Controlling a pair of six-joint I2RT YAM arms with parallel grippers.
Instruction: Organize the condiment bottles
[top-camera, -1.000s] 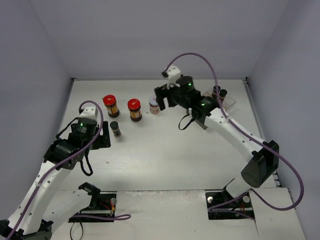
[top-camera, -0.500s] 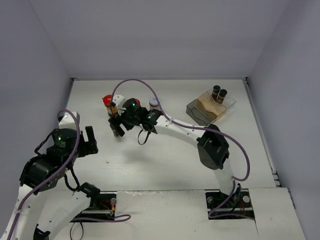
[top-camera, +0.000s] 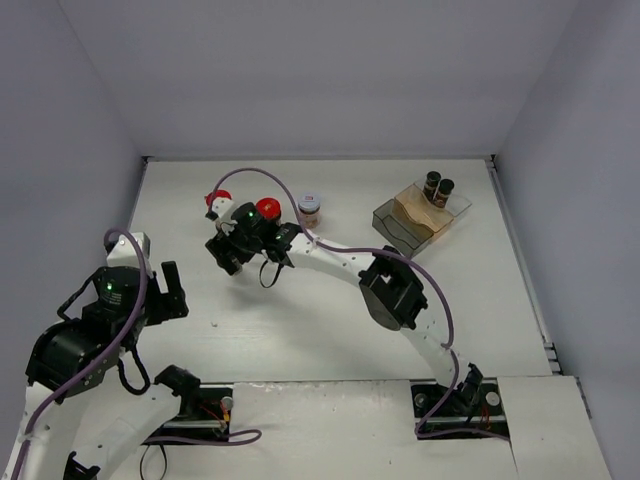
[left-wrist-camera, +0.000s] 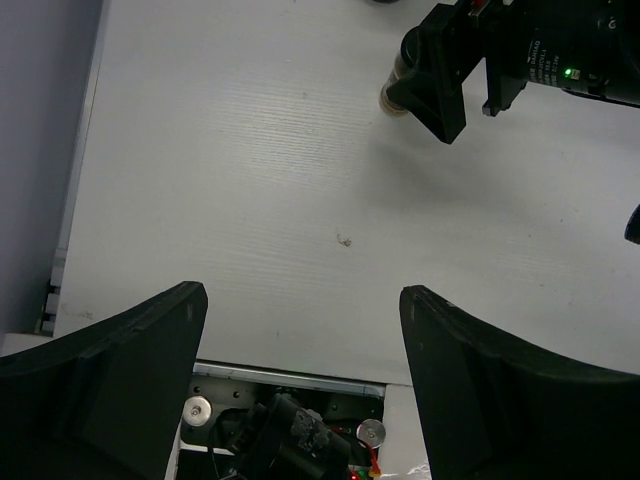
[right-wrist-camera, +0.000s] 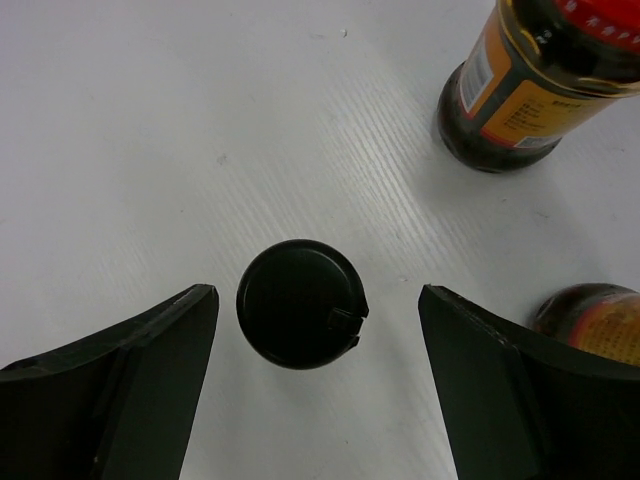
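Right wrist: gripper (right-wrist-camera: 312, 302) straddles bottle (right-wrist-camera: 298, 318), clear.

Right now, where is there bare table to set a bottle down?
Bare: right half, between the tray and the near edge; also between tray and white-lidded jar. Crowded: back left, right gripper open at the slim bottle beside two red-lidded jars.
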